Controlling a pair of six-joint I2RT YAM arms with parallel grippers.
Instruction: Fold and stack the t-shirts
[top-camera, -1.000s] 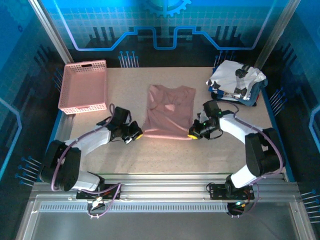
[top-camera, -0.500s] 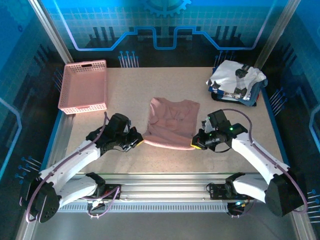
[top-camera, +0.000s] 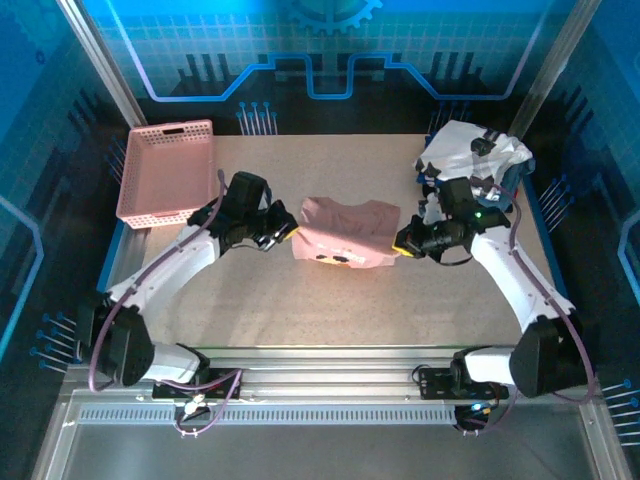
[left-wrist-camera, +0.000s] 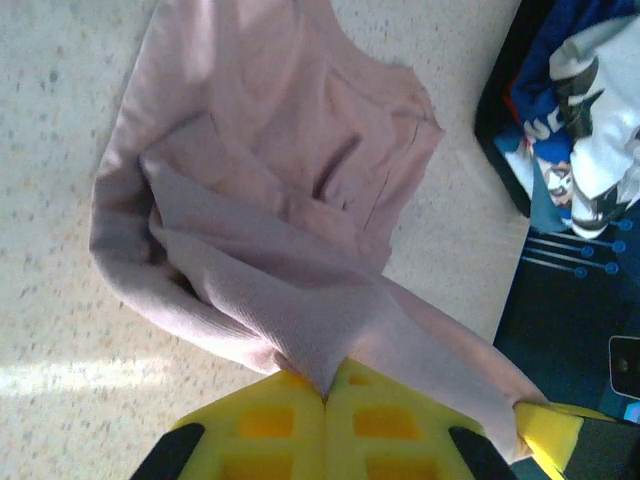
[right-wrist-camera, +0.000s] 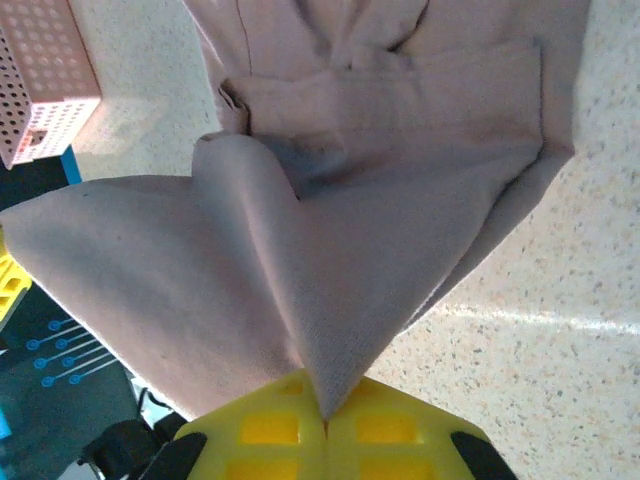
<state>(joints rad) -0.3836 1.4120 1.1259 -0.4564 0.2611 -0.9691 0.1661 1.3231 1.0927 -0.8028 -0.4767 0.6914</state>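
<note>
Overhead, the left gripper (top-camera: 284, 234) is pinching the left edge of the dusty-pink t-shirt (top-camera: 345, 232), jaws closed tight on the cloth. The right gripper (top-camera: 402, 246) is clamping the right edge likewise. The shirt is hanging bunched over mid-table between them. The speckled table (top-camera: 330, 310) is carrying a pink lattice basket (top-camera: 165, 214) at far left and a white t-shirt with black patches (top-camera: 470, 155) heaped at far right. Blue panels (top-camera: 330, 50) are enclosing the cell.

At the left wrist, the yellow fingers (left-wrist-camera: 270, 430) are meeting on a fold of pink cloth that is stretching up to them. A navy t-shirt (left-wrist-camera: 550, 50) is showing beneath the white one, cut off by the frame.

At the right wrist, the fingers (right-wrist-camera: 380, 425) are gripping a peaked fold, with the hem hanging slack. The basket's corner (right-wrist-camera: 40, 90) is showing at upper left.
</note>
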